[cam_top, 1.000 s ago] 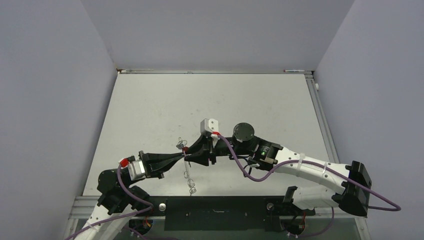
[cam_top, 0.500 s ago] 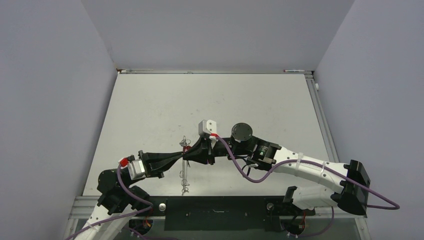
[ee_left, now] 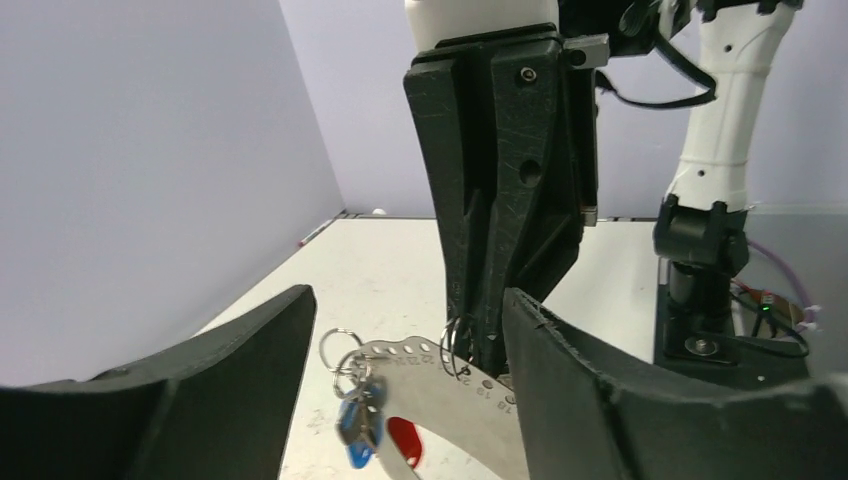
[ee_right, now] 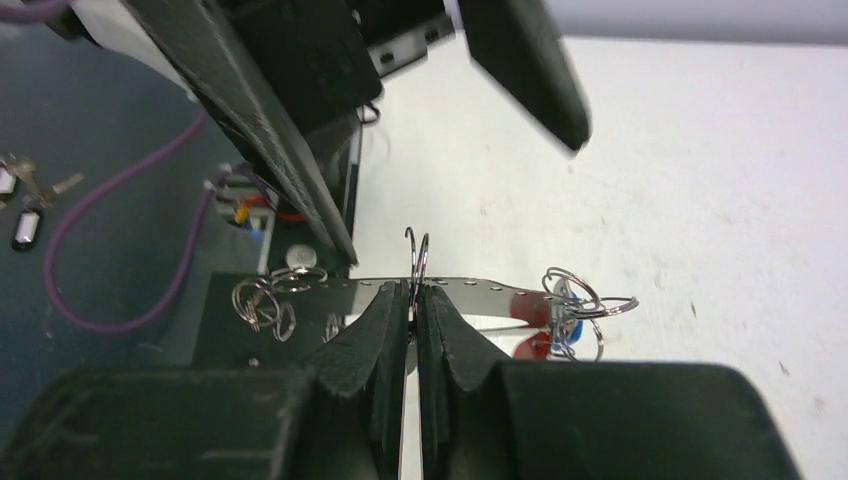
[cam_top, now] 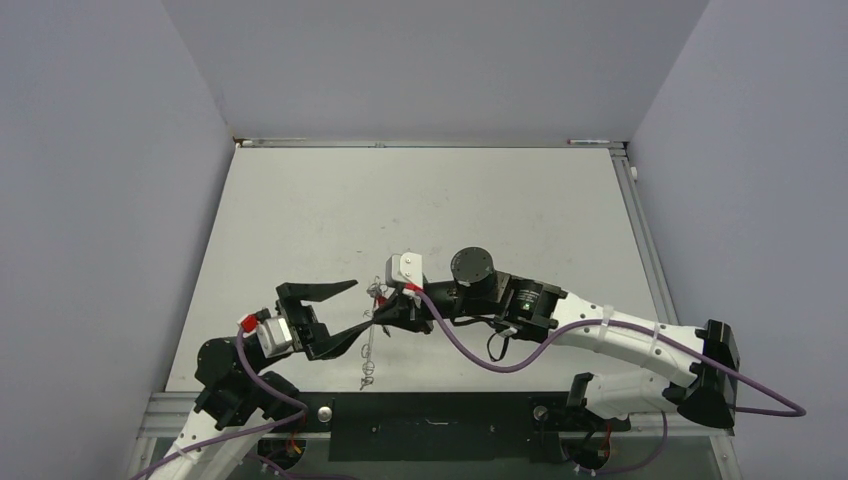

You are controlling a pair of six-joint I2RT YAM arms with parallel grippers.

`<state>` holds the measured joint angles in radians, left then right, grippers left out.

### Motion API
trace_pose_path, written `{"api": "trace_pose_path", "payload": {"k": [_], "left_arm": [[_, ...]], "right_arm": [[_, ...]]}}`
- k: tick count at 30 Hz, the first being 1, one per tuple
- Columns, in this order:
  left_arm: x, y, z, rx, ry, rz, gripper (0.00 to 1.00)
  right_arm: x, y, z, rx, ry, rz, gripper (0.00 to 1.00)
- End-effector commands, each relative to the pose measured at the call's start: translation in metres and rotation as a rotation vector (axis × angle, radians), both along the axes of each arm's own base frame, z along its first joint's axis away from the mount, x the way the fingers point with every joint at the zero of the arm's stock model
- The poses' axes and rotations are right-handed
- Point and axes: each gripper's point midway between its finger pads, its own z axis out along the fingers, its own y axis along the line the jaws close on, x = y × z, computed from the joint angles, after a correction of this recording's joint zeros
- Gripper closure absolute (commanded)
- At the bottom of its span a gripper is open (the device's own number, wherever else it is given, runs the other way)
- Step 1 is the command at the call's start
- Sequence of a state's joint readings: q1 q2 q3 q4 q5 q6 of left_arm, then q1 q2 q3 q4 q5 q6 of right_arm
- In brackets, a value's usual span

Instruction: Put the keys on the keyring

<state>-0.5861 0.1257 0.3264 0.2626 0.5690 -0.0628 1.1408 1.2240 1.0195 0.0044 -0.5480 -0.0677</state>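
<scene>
Keys: bunched at one end of a flat metal strip, hung there on small split rings. Blue key and red key side by side just below the strip, plastic heads showing, blades mostly hidden. Raised above the table, near its front edge, between the two arms.

Keyring: thin silver wire, threaded through a hole partway along the strip and standing upright above it. Caught at its lower part by the right claw, fingertips pressed together on the wire with no gap visible. Strip punched with a row of holes and stamped with tiny figures, running crosswise just past those fingertips. Spare rings clustered at its other end.

Left claw: spread wide, nothing gripped. From its own wrist, strip, keys and the tip of the right claw all sitting in the gap between the two dark fingers. Lower end of the strip passing close by the right-hand finger; touching or not, cannot tell.

From above, strip reduced to a thin line slanting toward the front edge of the table, with the left claw open to the left of it.

At far left in the right wrist view, small and blurred: what looks like a black key on a dark surface, well apart from the bunch.
</scene>
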Motion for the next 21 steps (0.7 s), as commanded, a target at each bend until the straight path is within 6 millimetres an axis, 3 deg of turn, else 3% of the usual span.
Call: {"api": "trace_pose_path", "payload": {"k": [1,7,12,17,21], "left_arm": [[0.002,0.010,0.024,-0.044,-0.045,0.057,0.28],[0.008,0.009,0.021,-0.031,-0.038,0.079,0.22],[0.014,0.011,0.017,-0.010,-0.018,0.110,0.23],[0.013,0.003,0.006,0.049,-0.033,0.076,0.35],[0.006,-0.011,-0.009,0.112,-0.010,-0.019,0.42]], "right_arm": [[0.015,-0.022,0.018,-0.065,-0.093,-0.098,0.95],[0.045,-0.033,-0.009,-0.243,-0.008,-0.219,0.95],[0.050,-0.036,-0.032,-0.381,0.064,-0.232,0.95],[0.054,-0.053,-0.048,-0.539,0.073,-0.272,0.95],[0.050,-0.065,-0.050,-0.616,0.032,-0.281,0.95]]}}
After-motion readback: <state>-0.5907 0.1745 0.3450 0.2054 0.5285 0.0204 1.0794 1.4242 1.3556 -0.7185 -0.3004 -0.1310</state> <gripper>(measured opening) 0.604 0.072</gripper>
